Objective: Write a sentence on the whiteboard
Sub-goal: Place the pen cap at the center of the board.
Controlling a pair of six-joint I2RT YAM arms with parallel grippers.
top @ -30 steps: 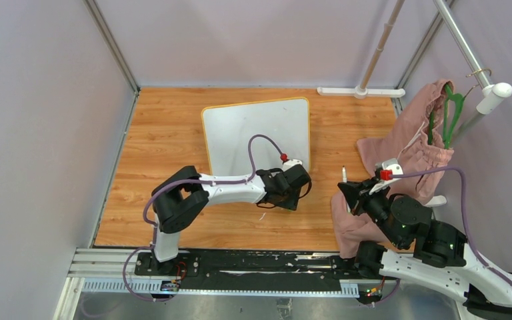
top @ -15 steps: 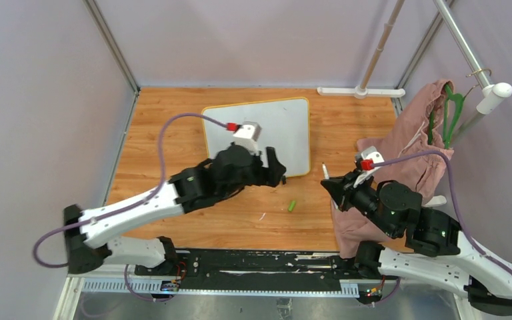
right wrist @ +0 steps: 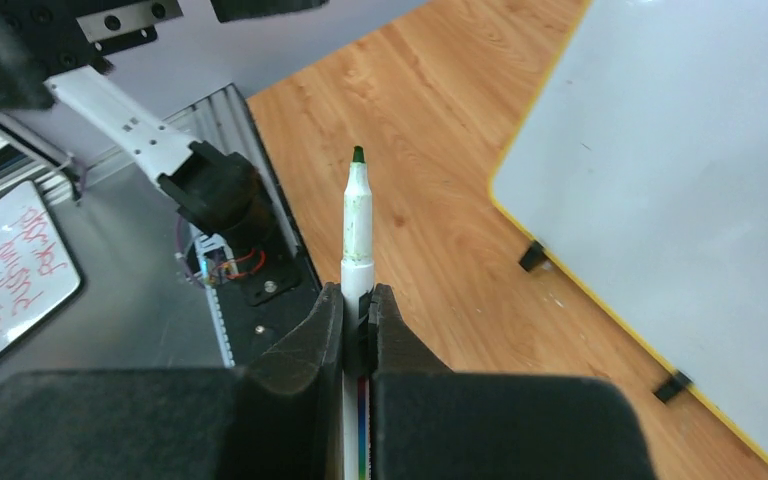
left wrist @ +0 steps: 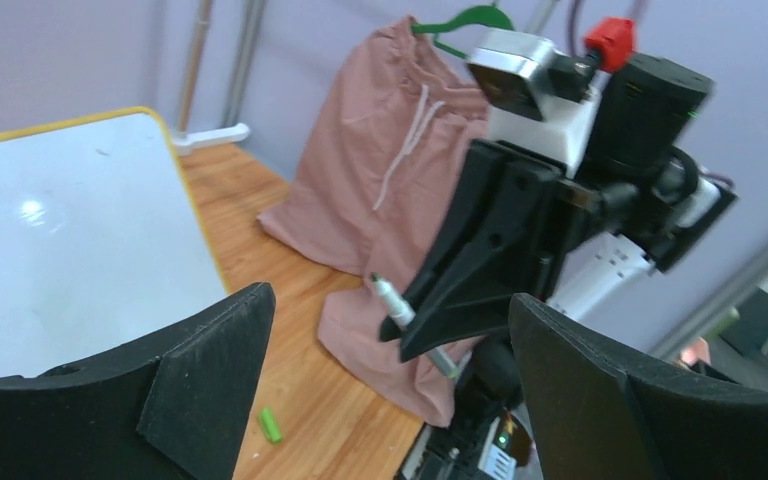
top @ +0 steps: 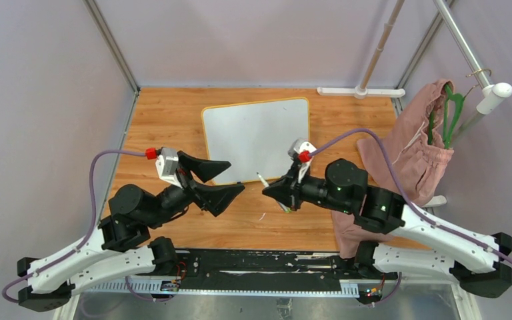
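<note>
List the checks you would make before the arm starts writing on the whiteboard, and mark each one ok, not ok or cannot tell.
1. Marker clamped in right gripper: ok.
2. Cap off, green tip bare: ok.
3. Whiteboard blank, room to write: ok.
4. Tip on the board: not ok; it is in the air.
5. Left gripper open, holding nothing: ok.
6. Ink flows: cannot tell.

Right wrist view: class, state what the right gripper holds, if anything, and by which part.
The right gripper holds a green-tipped marker by its barrel, uncapped tip sticking out past the jaws. The left gripper holds nothing.
</note>
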